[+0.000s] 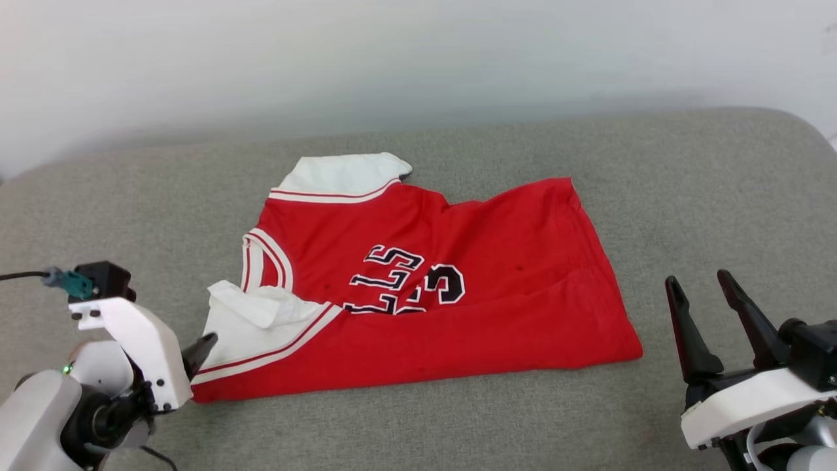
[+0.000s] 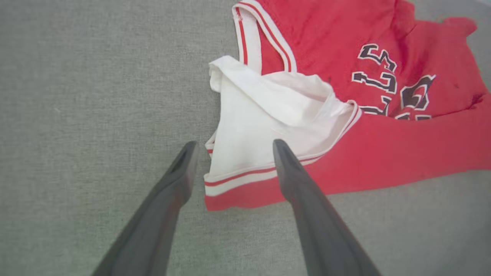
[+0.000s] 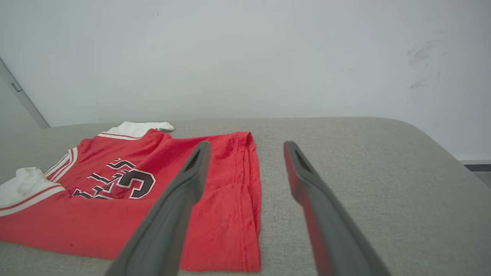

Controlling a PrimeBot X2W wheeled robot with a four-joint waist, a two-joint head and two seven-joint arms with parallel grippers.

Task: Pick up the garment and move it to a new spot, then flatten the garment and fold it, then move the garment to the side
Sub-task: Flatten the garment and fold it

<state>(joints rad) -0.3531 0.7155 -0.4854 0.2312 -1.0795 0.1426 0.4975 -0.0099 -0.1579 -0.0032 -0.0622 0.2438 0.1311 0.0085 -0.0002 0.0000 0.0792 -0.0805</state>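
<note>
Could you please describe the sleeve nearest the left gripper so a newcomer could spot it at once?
On the grey cushioned surface lies a red jersey. Its near white sleeve sits by the left gripper. Unlike the flat far sleeve, its top is crumpled and folded over.

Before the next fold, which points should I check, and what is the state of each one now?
1. Left claw open and empty: ok.
2. Right claw open, apart from the jersey: ok.
3. Whole jersey on the grey cushion: ok.
4. Near white sleeve lying flat: not ok, it is crumpled.
5. Near edge folded up over the lettering: ok, partly covered.
</note>
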